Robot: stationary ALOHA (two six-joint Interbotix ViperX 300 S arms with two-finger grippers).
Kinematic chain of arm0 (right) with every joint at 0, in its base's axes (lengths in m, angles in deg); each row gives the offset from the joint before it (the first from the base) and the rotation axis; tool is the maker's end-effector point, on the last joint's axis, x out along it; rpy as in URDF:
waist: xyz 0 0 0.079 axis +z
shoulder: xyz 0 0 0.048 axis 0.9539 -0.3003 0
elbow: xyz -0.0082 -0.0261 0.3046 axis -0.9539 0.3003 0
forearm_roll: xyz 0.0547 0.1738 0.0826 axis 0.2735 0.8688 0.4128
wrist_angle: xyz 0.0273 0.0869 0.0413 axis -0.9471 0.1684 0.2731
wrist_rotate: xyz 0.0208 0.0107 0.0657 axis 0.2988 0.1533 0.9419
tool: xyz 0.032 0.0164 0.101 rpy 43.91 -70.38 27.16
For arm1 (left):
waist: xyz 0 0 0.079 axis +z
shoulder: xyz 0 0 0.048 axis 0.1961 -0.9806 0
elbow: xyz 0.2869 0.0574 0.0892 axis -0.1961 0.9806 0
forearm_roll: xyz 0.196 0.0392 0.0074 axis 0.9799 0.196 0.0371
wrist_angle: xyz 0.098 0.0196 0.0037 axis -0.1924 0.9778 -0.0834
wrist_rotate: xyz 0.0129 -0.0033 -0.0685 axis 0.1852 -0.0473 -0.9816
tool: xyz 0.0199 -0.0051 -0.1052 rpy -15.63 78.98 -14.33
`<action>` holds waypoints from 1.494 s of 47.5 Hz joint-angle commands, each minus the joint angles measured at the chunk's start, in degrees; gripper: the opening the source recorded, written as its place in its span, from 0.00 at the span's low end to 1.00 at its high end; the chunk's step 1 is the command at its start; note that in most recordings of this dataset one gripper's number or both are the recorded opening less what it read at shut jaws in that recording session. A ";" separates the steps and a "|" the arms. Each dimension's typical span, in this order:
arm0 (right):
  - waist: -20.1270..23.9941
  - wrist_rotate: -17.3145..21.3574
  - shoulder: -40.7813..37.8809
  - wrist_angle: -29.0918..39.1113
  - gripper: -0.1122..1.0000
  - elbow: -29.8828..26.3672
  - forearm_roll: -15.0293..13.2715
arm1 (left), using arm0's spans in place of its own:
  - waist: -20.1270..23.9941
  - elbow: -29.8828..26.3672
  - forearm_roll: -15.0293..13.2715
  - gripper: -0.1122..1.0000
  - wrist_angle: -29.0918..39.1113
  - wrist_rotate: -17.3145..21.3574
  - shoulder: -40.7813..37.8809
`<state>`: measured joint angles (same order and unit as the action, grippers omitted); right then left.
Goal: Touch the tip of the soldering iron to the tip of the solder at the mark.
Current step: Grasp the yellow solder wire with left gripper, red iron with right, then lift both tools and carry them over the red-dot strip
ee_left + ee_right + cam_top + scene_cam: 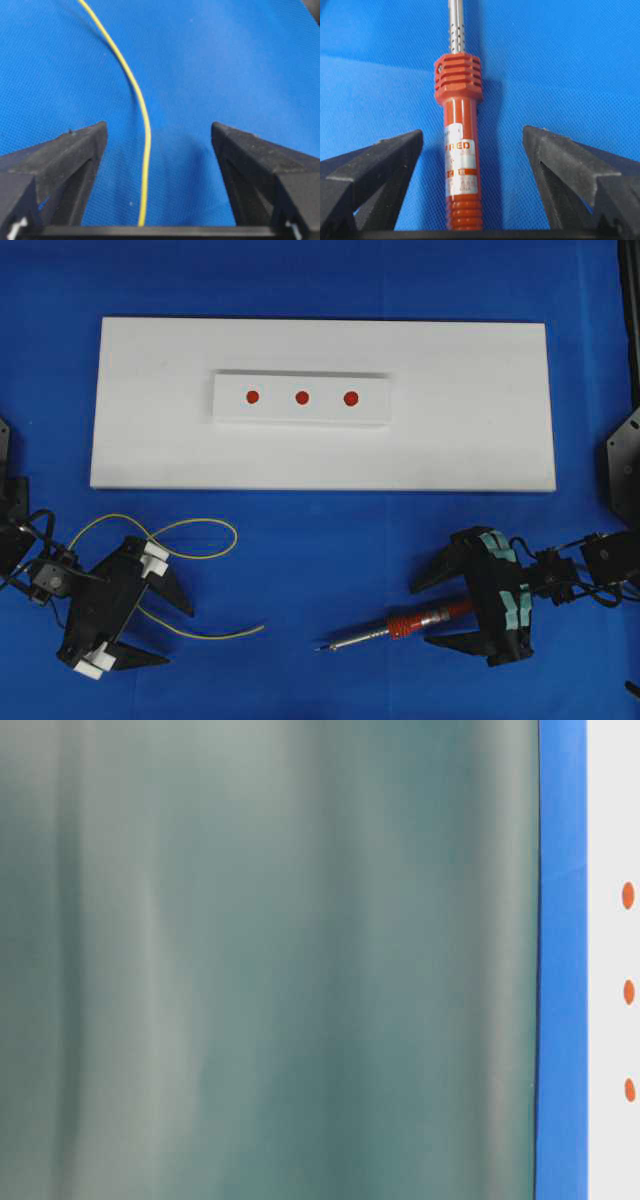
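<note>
The soldering iron (400, 625) lies flat on the blue cloth at lower right, its dark tip pointing left. My right gripper (420, 614) is open and straddles the red handle (461, 150), with both fingers clear of it. The solder (232, 632), a thin yellow wire, loops over the cloth at lower left, its free end pointing right. My left gripper (180, 635) is open, with the wire (145, 150) running between its fingers untouched. Three red marks (302, 397) sit in a row on a small white block (230, 410).
The block rests on a large white board (320, 455) across the middle of the blue table. In the table-level view a blurred grey-green surface (270, 960) blocks most of the picture; the three marks (628, 991) show at its right edge.
</note>
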<state>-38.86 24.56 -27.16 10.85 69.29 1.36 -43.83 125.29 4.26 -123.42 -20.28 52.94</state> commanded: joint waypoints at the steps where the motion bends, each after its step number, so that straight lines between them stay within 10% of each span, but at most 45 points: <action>1: -0.09 0.26 -0.62 -0.97 0.88 -0.79 0.44 | 0.44 -1.49 -0.09 0.80 -0.53 -0.09 0.18; 14: -0.09 -0.53 -2.46 -1.58 0.73 -1.23 0.44 | 0.79 -3.08 -0.09 0.65 0.88 0.09 -0.18; 24: -0.09 -2.72 -2.46 -1.32 0.27 -1.41 0.18 | 1.32 -4.04 -0.09 0.17 4.31 0.09 -0.26; 28: -0.09 -3.08 -2.46 -1.32 0.16 -1.32 0.09 | 1.67 -4.31 -0.18 0.12 5.45 0.09 -0.35; 51: -0.70 -3.43 3.25 4.92 0.16 -1.41 0.09 | 2.72 -5.27 -0.09 0.12 11.60 -1.23 4.92; 71: -8.09 -7.47 21.36 32.26 0.16 -5.80 0.26 | 3.34 -13.71 0.00 0.12 43.51 -3.34 21.18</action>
<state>-45.11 17.44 -9.76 37.04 66.04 1.63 -41.02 114.48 4.26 -85.36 -23.44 70.61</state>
